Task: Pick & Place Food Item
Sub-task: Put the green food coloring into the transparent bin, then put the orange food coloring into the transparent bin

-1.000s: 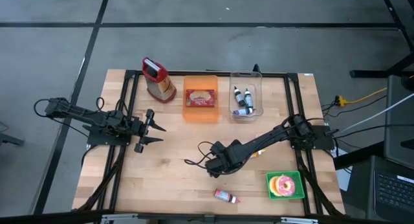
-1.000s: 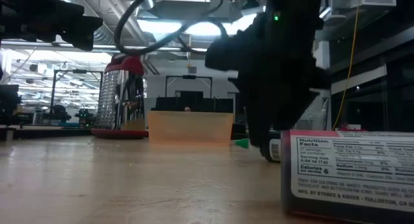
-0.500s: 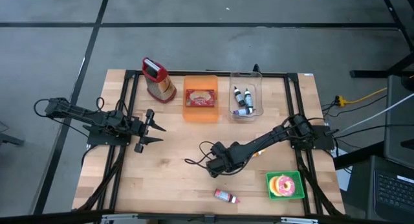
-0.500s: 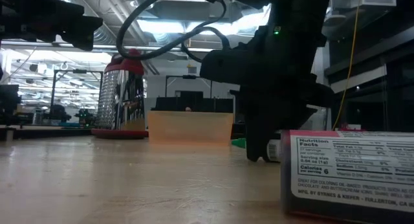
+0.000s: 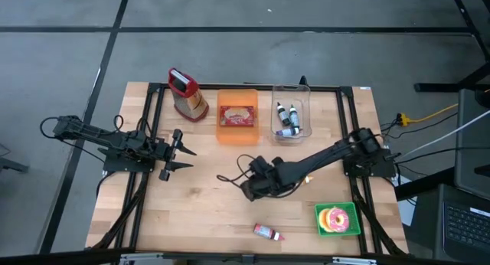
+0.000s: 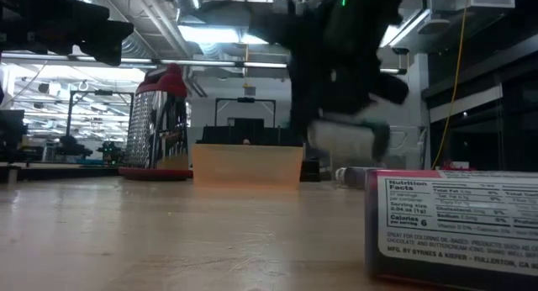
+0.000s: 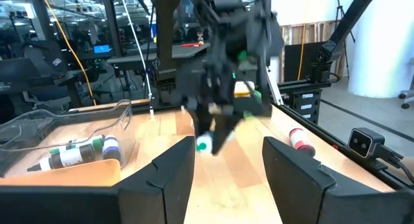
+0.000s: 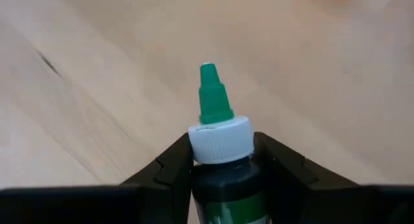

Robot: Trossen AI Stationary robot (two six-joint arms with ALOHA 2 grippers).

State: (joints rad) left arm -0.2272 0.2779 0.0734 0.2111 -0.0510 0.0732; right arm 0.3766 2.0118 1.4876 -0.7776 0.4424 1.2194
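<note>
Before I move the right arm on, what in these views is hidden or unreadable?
- Small dark bottle with white cap and green tip: right wrist view shows only its top; the right gripper covers the body, label mostly unseen.
- Low view: right arm is motion-blurred.
- Orange plastic bin: low view shows only its wall, contents hidden.
- Pink-capped bottle: high view, too small to read.

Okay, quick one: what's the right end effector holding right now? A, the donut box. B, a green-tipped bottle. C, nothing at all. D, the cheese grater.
B: the right wrist view shows the right end effector with a finger on either side of a green-tipped bottle, pinching it just below its white cap.
</note>
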